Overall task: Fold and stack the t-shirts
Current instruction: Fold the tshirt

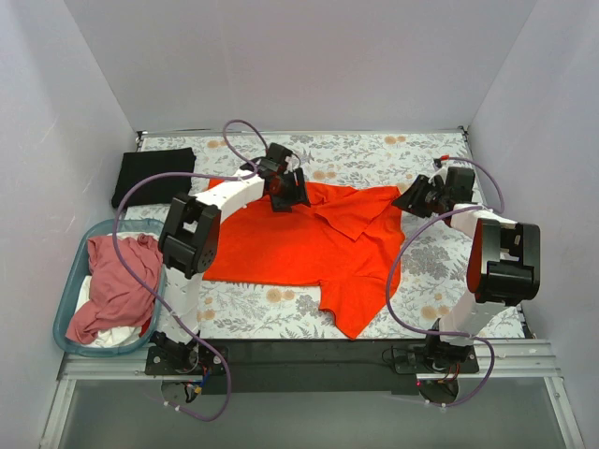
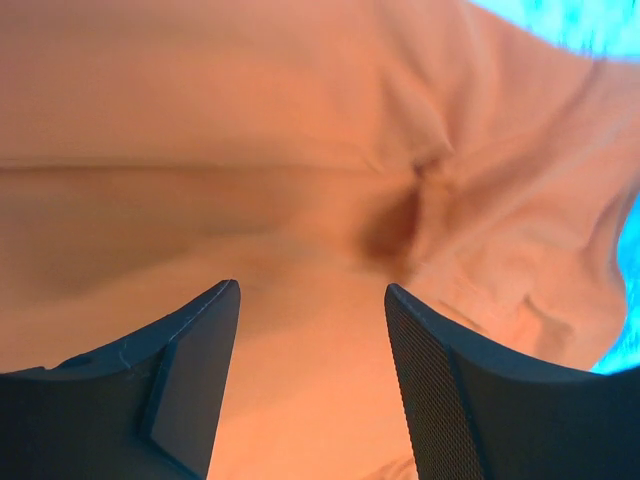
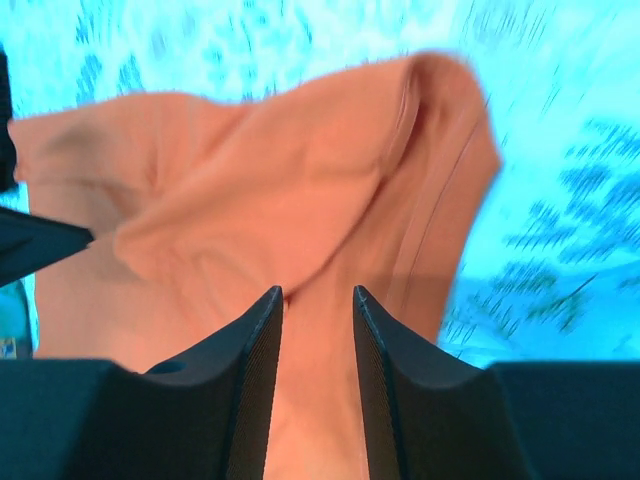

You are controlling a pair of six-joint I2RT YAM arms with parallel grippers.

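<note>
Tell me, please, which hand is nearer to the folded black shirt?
The left. The left hand hangs over the far edge of the orange shirt, a little right of the black shirt; the right hand is by the orange sleeve, much farther right.

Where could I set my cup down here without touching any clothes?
Bare table shows along the far edge, from the black t-shirt to the right end effector; in the near strip between the basket and the orange-red t-shirt; and at the right, beside the right arm. The middle is crowded: the left end effector hangs over that t-shirt.
</note>
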